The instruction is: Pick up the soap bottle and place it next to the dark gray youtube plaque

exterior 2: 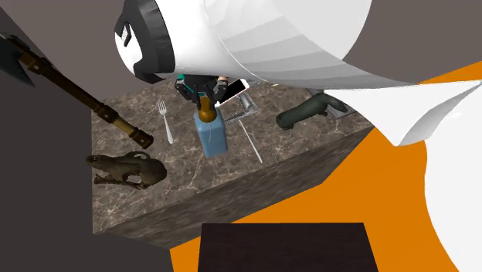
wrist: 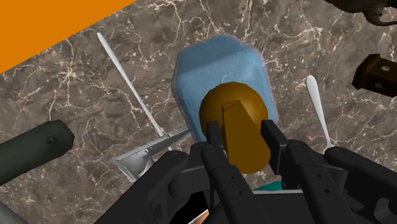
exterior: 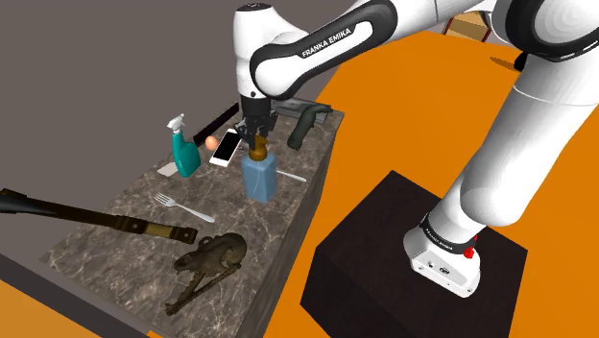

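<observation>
We see the marble counter (exterior: 125,230) with the white arm (exterior: 317,48) bent over it. In the shoulder view, the blue soap bottle (exterior: 259,179) stands upright on the counter, at four o'clock from a teal spray bottle (exterior: 184,156). Our black gripper (exterior: 257,140) clasps its brown pump top from both sides. A fork (exterior: 182,206) lies at the soap bottle's eight o'clock.

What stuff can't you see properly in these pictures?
- Second exterior view: the teal spray bottle is mostly covered by the white arm.
- Wrist view: the teal spray bottle is just a sliver behind the tool.
- Shoulder view: the long dark pole is cut off by the left edge.
- Shoulder view: the small orange ball is too small to name.
</observation>
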You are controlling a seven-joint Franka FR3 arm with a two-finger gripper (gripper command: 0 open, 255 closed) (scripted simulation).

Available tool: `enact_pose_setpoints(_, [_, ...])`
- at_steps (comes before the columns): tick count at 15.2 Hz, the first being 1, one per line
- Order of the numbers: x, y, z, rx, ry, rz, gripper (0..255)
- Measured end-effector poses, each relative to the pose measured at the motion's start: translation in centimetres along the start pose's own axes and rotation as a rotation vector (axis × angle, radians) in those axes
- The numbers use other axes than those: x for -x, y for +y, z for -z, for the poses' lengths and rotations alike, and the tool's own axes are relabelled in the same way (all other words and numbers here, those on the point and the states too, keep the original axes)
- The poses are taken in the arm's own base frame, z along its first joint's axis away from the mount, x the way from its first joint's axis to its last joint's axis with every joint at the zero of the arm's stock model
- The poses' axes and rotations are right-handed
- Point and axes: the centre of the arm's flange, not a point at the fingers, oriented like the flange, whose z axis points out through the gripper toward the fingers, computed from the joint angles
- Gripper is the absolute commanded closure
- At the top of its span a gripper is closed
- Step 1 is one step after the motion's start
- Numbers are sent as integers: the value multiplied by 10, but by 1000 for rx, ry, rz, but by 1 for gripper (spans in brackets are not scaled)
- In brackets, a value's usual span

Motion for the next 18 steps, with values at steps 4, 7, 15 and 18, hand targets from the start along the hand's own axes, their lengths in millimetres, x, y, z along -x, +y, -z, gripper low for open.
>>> enact_pose_setpoints(4, [0, 1, 22, 0, 0, 0, 255])
enact_pose_setpoints(7, [0, -1, 38, 0, 0, 0, 255])
enact_pose_setpoints(15, [0, -1, 79, 0, 0, 0, 255])
enact_pose_setpoints(18, [-1, -2, 95, 0, 0, 0, 255])
